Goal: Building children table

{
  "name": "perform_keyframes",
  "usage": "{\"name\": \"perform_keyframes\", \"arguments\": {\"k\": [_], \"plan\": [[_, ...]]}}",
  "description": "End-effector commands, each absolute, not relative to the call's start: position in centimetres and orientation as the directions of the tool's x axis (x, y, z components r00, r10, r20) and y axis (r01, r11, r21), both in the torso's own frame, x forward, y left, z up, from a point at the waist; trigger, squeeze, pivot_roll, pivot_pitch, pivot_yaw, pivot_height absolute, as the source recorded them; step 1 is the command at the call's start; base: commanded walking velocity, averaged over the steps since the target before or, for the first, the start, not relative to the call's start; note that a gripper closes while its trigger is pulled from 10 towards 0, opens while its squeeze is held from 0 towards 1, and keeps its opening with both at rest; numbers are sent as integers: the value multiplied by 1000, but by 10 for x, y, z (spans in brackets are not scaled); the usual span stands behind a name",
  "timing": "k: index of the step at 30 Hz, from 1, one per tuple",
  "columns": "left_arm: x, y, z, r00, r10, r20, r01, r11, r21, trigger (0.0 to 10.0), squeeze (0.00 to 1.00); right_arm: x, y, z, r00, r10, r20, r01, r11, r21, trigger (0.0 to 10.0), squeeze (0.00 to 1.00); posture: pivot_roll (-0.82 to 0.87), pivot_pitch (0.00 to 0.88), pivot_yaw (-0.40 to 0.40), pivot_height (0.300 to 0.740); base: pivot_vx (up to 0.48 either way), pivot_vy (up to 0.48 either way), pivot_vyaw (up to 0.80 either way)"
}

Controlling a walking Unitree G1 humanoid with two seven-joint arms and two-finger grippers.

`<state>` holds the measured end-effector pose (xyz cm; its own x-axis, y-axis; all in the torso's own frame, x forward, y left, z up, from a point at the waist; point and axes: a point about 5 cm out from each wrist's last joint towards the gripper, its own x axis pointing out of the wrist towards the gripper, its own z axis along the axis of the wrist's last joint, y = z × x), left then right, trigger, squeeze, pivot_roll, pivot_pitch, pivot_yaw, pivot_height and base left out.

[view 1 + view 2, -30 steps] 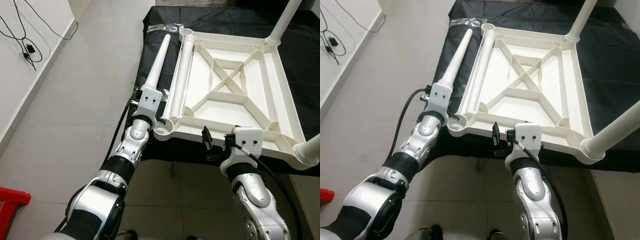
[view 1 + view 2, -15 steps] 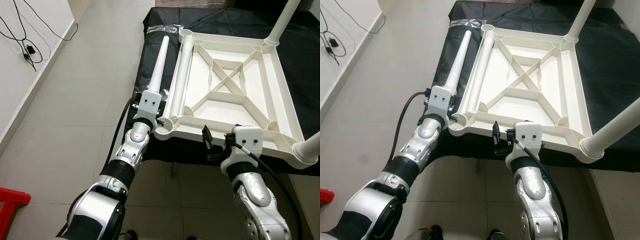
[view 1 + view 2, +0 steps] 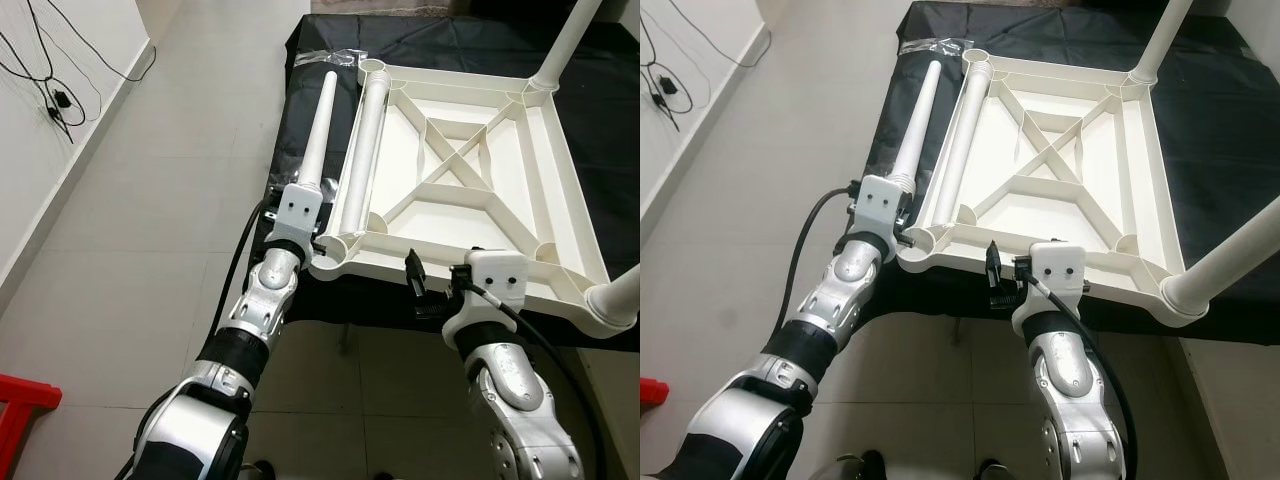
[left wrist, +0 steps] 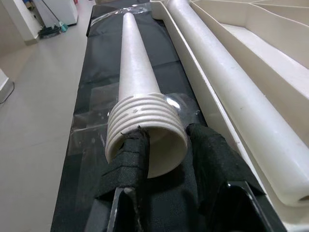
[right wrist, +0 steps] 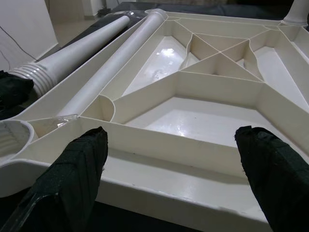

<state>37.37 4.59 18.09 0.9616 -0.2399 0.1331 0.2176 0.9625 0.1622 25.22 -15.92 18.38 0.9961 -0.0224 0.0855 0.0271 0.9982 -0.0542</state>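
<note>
Grey floor tiles (image 3: 150, 220) run along the left of a low bench under a black cloth (image 3: 310, 130), and a white wall (image 3: 40, 120) with dangling cables (image 3: 50, 90) stands at far left. On the cloth we see the white tabletop (image 3: 470, 180) lying upside down, its ribbed underside facing up. Two legs already stand in its corners: one at far right (image 3: 570, 40), one at near right (image 3: 615, 300). A third leg (image 3: 362, 150) lies inside the tabletop along its left rim.

The loose leg (image 3: 318, 120) lies on the cloth just left of the tabletop, pointing away from us, its threaded end nearest. Our left gripper (image 4: 166, 159) sits at that threaded end, one finger (image 4: 128, 159) touching the thread on the outside and the other at the leg's open mouth; the jaws are spread with only the right side of the end's wall between them, and we cannot tell if they pinch it. A red object (image 3: 20, 415) shows at the near left floor edge.

Our right gripper (image 5: 178, 179) is at the near rim of the tabletop, its jaws spread wide, one finger (image 5: 77, 169) on each side of the wrist view, with the rim between them and nothing gripped.
</note>
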Motion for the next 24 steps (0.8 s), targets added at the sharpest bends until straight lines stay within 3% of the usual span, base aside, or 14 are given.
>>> {"name": "perform_keyframes", "arguments": {"k": [1, 15, 21, 24], "plan": [[362, 37, 146, 963, -270, -12, 268, 948, 173, 10000, 0, 252, -160, 178, 997, -27, 67, 30, 998, -49, 10000, 0, 19, 247, -18, 740, 0, 0, 0], [347, 31, 143, 963, -269, -18, 269, 955, 127, 10000, 0, 252, -160, 178, 998, -25, 66, 28, 999, -41, 10000, 0, 22, 246, -20, 740, 0, 0, 0], [335, 30, 167, 942, -314, 121, 291, 940, 177, 10000, 0, 252, -159, 178, 997, -22, 75, 23, 1000, -15, 10000, 0, 31, 231, -20, 740, 0, 0, 0], [318, 36, 194, 888, -350, 297, 280, 926, 253, 10000, 0, 251, -158, 177, 996, -22, 92, 20, 999, 26, 10000, 0, 41, 208, -19, 740, 0, 0, 0]]}}
